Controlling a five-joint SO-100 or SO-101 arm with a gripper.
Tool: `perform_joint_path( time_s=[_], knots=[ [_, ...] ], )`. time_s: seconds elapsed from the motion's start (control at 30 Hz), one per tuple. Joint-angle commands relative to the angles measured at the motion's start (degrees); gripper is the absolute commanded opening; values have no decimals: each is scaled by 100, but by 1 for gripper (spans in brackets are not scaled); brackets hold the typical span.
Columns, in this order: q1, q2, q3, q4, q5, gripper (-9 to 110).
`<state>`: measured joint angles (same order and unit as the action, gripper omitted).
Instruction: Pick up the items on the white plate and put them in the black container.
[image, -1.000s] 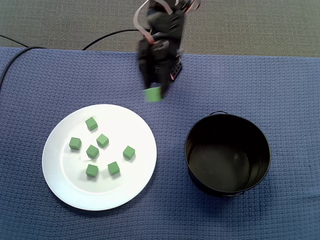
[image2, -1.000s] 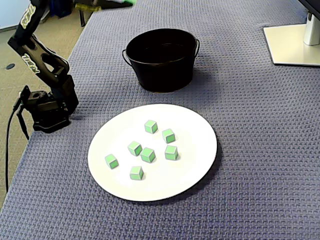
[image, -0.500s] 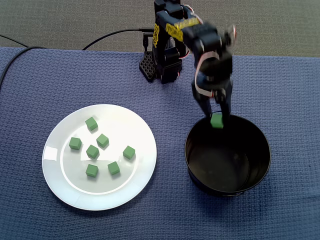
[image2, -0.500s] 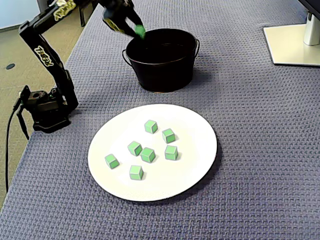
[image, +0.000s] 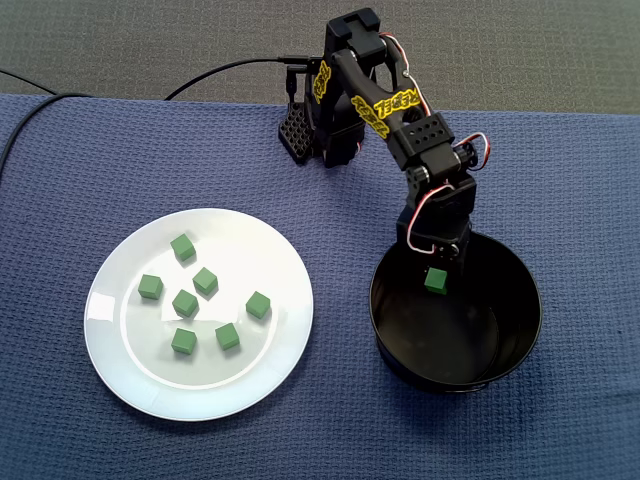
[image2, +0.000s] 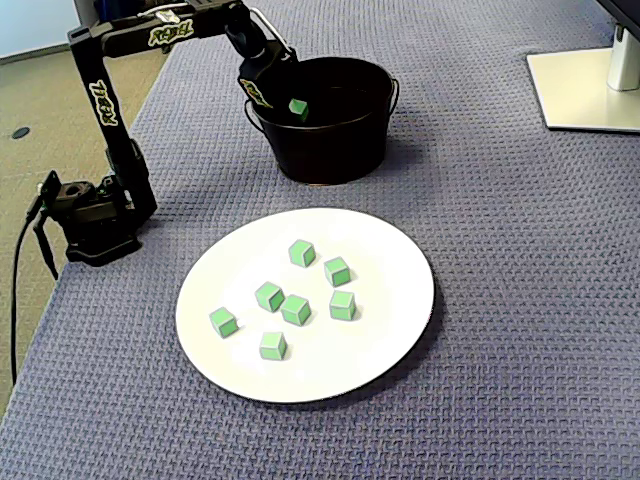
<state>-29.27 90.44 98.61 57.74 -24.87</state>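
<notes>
Fixed views both show a woven blue cloth (image: 560, 150), a round glossy white plate (image: 120, 370) holding seven small green cubes (image: 205, 281), and a round black metal pot (image: 500, 370). The gripper (image: 436, 268), fingers narrowly parted, pinches an eighth cube (image: 435, 281) at 11 o'clock inside the pot. One fixed view alone shows a flat white slab (image2: 585, 90) at 2 o'clock

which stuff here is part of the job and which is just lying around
Job: white plate; seven green cubes on it; eighth green cube by the jaws, over the black bucket.
Lying about: black cable; white stand base; blue woven cloth.
</notes>
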Motion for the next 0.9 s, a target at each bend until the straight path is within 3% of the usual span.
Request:
perform_joint_path(
  time_s=[0.0,0.07,0.13,0.33,0.53,0.7,0.87],
  knots=[
    [149,114,18,-158,18,6],
    [202,237,53,-123,-26,26],
    [255,448,-44,105,-97,32],
    [677,1485,-1187,1670,-993,33],
    [2285,2399,-2830,2936,-1441,32],
    [4157,2619,-2013,2127,-1898,32],
    [4975,2593,-624,1222,-2514,32]
  ],
)
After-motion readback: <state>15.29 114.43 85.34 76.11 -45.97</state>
